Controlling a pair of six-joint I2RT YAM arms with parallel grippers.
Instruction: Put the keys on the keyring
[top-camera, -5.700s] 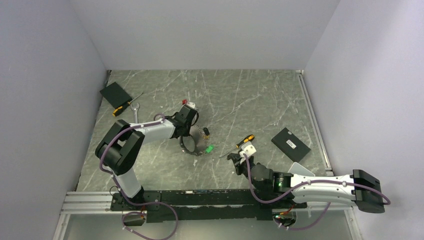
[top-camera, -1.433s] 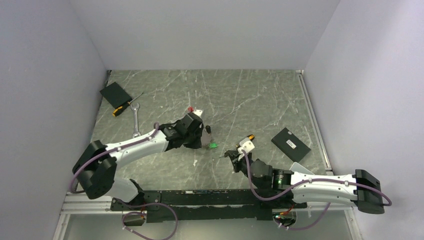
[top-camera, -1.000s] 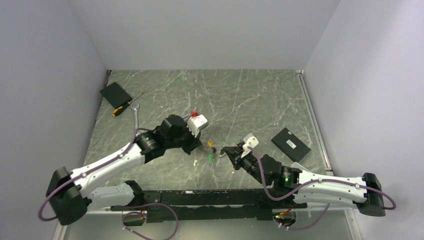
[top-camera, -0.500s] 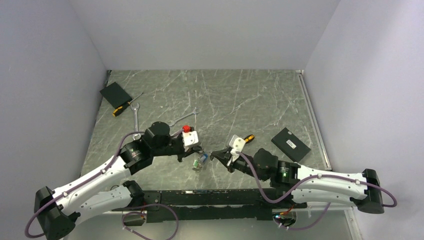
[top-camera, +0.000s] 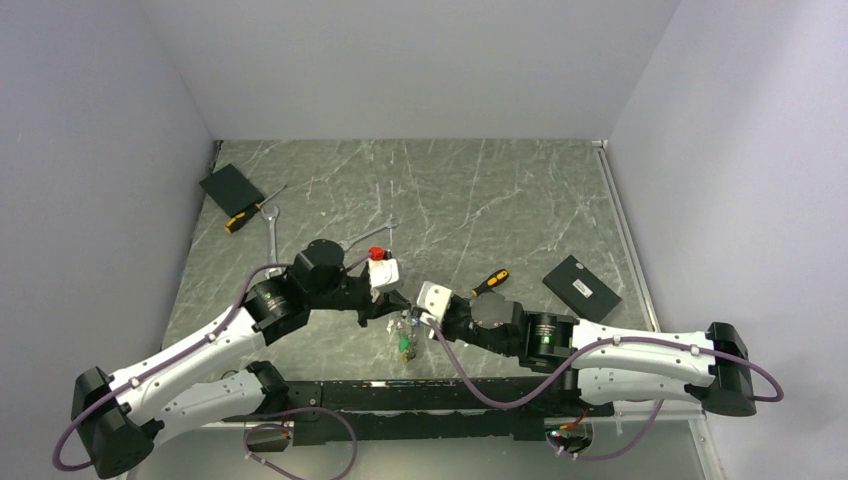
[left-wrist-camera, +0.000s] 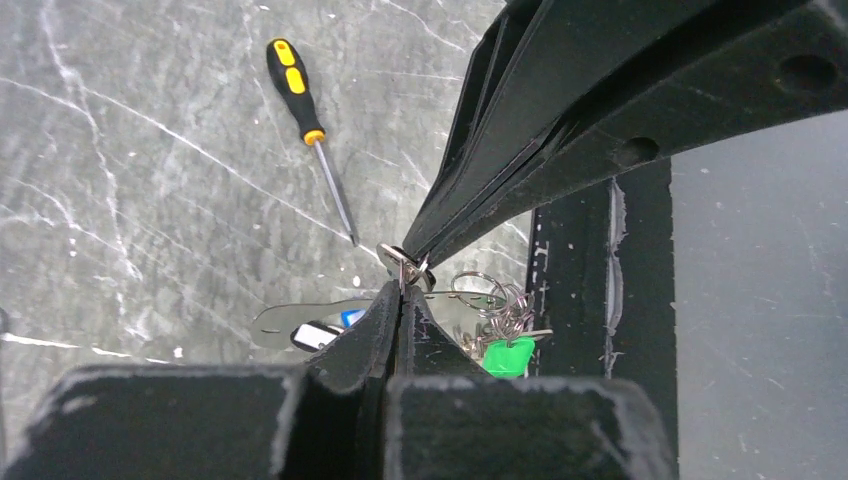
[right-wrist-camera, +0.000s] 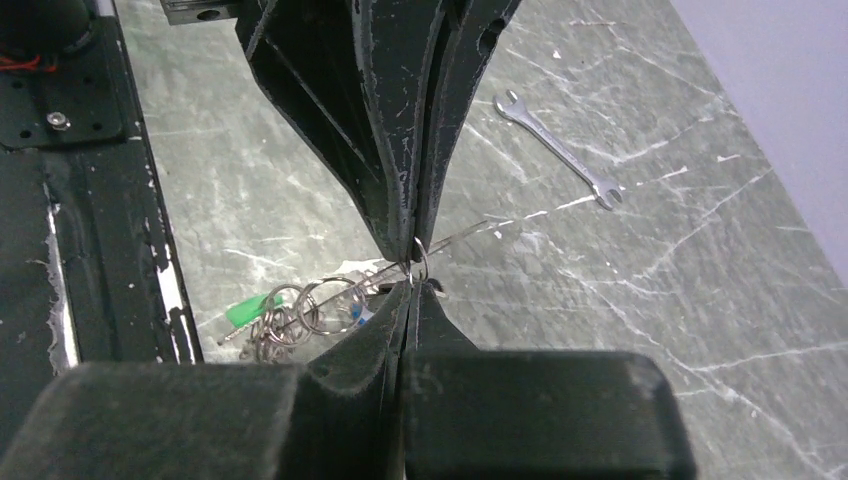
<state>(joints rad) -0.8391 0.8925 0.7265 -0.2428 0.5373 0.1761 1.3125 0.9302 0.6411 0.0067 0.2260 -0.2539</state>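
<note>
Left end effector (left-wrist-camera: 400, 292) and right end effector (right-wrist-camera: 410, 285) are both clenched on the thin wire keyring (right-wrist-camera: 455, 237). Plastic-headed keys (left-wrist-camera: 505, 355) dangle below it.

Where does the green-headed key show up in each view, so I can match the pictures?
Top external: the green plastic-headed metal key is low centre, just above the black base rail.
Left wrist: it is lower centre-right, next to the rail.
Right wrist: it is lower left, next to the rail.
Shared landmark: the black base rail.
</note>
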